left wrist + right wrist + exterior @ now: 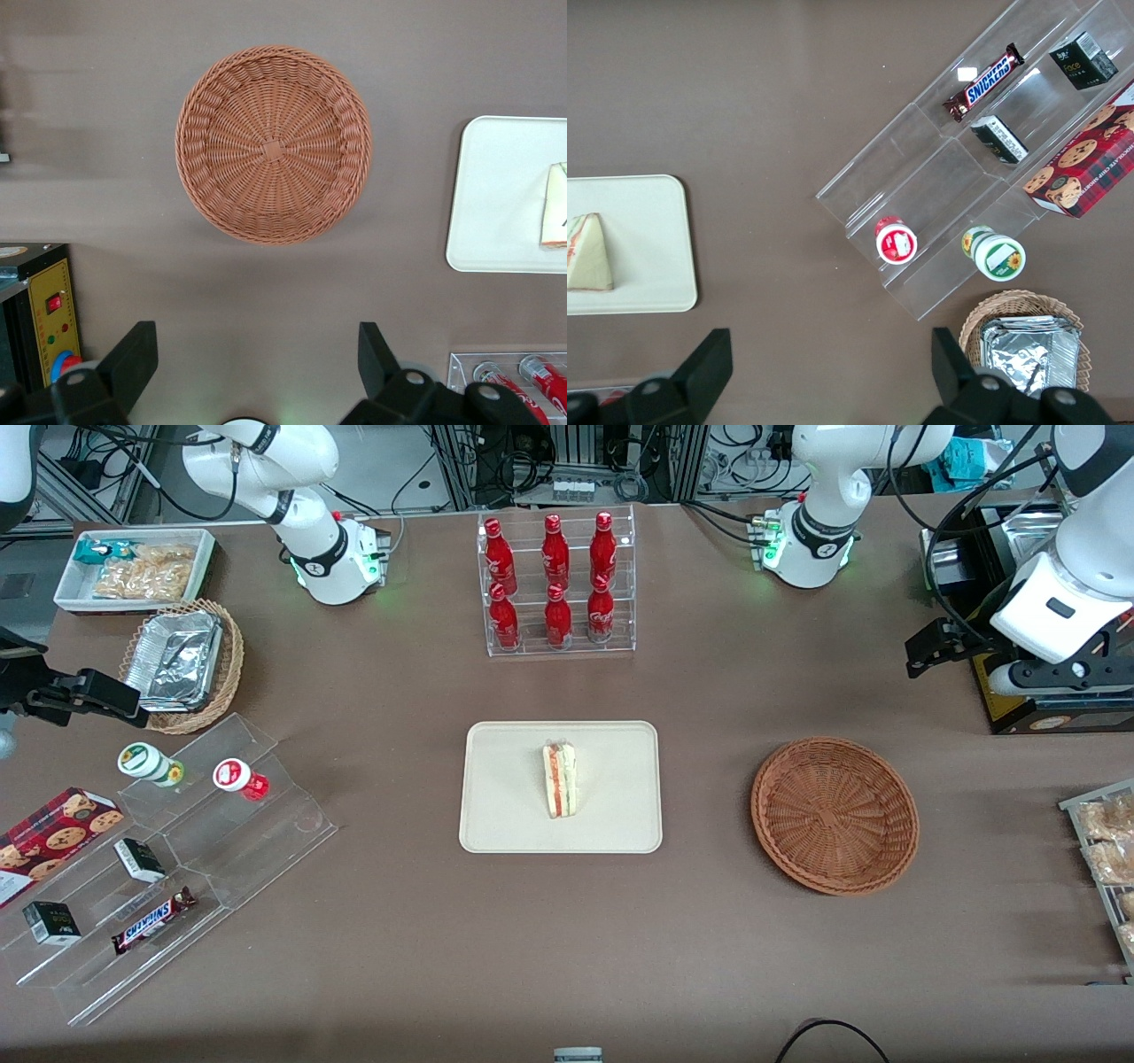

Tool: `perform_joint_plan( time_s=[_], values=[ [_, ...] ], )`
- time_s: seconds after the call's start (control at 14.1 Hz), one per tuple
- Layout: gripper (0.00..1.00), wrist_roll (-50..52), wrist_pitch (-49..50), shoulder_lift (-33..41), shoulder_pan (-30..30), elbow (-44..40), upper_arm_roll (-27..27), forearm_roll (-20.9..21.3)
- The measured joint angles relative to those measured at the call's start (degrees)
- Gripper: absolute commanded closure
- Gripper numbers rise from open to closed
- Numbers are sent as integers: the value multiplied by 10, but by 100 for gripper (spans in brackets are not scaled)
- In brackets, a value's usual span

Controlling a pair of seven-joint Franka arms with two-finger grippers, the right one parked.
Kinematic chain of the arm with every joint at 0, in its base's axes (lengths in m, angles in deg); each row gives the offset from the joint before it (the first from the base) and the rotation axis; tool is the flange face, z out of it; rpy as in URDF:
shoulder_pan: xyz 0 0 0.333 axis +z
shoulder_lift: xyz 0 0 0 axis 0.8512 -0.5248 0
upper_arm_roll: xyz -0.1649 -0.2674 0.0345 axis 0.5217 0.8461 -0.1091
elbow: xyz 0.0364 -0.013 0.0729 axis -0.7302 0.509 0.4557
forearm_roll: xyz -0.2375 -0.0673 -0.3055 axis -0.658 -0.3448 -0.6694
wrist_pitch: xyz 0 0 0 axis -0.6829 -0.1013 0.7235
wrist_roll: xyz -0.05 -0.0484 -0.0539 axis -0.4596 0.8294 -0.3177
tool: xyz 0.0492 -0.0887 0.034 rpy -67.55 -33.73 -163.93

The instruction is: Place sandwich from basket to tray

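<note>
The sandwich, likely light, soft and slippery in wrap, lies on the tray at the empty basket's nine o'clock; the gripper, fingers spread and holding nothing, hovers farther from the front camera than the basket, and any regrasp belongs gently across the bread faces.

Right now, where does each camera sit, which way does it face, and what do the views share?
Front view: high in front of the table, facing both arms; sandwich lies on the tray, the gripper is raised farther from the camera than the basket.
Left wrist view: looks down on the empty basket; open fingers show.
Right wrist view: looks down past parked fingers at the snack shelf.
All three share the tray and sandwich.
</note>
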Motion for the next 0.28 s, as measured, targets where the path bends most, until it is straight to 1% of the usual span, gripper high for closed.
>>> perform_joint_plan(
  time_s=[0.28],
  values=[
    [0,-4,0,1,0,0,0,-1]
  ],
)
